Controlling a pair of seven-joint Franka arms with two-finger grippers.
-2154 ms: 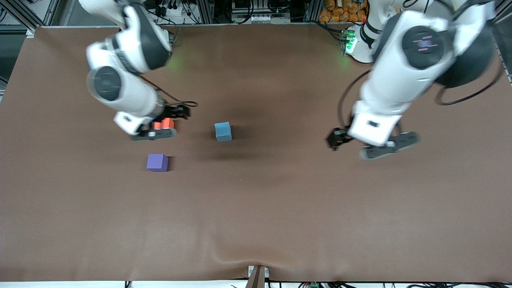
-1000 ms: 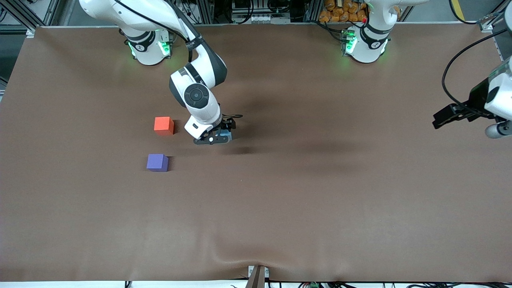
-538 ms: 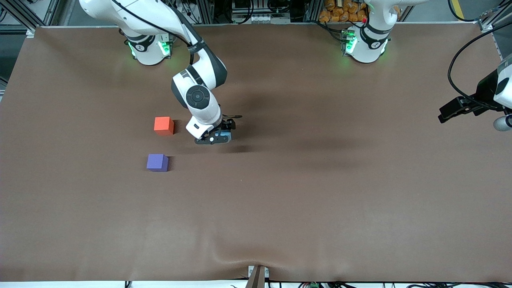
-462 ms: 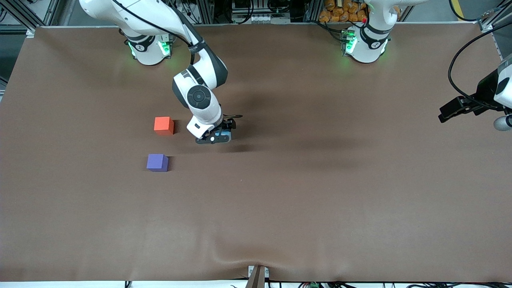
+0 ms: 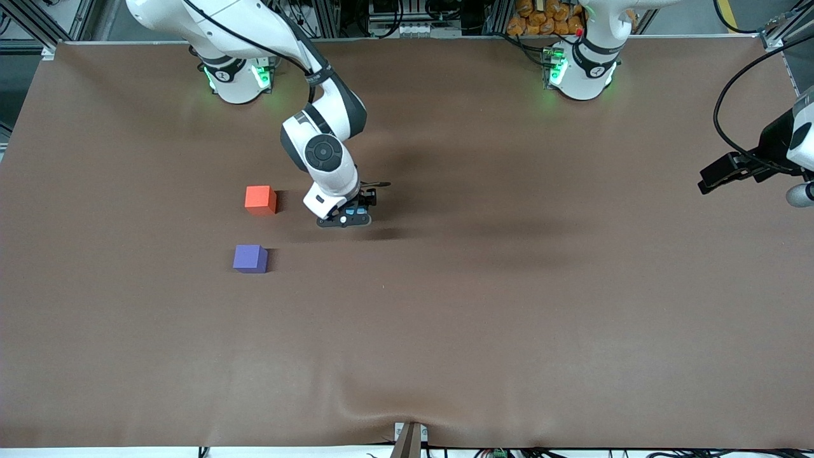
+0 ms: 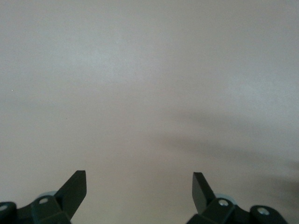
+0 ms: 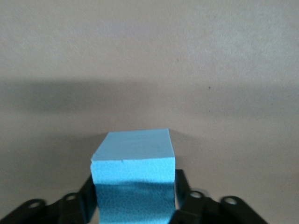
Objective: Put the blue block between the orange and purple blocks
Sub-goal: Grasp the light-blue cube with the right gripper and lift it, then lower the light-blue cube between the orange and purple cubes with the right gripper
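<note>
My right gripper (image 5: 346, 215) is closing on the blue block (image 5: 351, 208), over the table's middle. In the right wrist view the sky-blue cube (image 7: 133, 172) sits between the black fingers (image 7: 74, 205) and casts a shadow on the mat. The orange block (image 5: 260, 199) lies on the mat toward the right arm's end. The purple block (image 5: 250, 258) lies nearer the front camera than the orange one, with a gap between them. My left gripper (image 5: 800, 194) waits open and empty (image 6: 139, 186) at the left arm's end of the table.
The brown mat (image 5: 445, 331) covers the whole table and has a wrinkle at its near edge (image 5: 381, 407). The two arm bases (image 5: 235, 76) (image 5: 582, 70) stand along the edge farthest from the front camera.
My right gripper is closing on the blue block. The left arm has moved out to the table's end.
</note>
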